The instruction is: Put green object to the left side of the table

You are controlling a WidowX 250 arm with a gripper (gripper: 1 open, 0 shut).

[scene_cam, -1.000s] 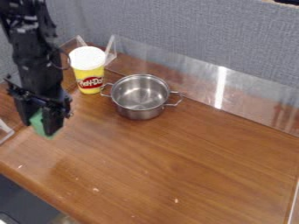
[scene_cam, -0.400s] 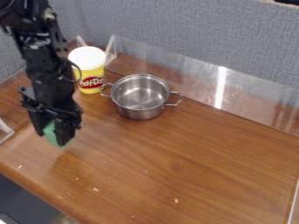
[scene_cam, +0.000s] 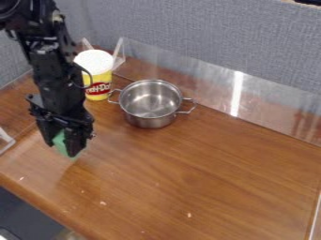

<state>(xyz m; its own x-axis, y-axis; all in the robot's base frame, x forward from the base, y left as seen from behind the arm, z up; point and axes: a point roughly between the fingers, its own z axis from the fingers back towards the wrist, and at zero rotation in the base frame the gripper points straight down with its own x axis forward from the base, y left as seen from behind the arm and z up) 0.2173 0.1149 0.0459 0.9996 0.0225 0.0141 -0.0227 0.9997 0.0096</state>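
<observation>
While the black hand grips the small green cube, pot and tub stand farther back

Where the glossy reddish-brown wooden worktop nears the left edge of the view, the dark robot arm reaches down from the upper left, hand pointing downward. Fingers drawn in as far as the cube allows, shut on the matte green cube; parts of the cube show between and beside the dark fingers, the rest hidden. Cube sits over the left part of the worktop, as viewed. Cannot tell whether its underside touches the wood.

Behind and to the right of the hand: an open, round, shiny steel pot with a wire handle on each side, upright, well apart from the cube. Farther left and back, a yellow-and-white tub with red label, upright, near the pot, its left side close to the arm in this view.

Clear plastic panel at the left edge; a reflective strip runs along the back edge, below a grey textured wall. Small pale specks on the wood toward the front.
</observation>
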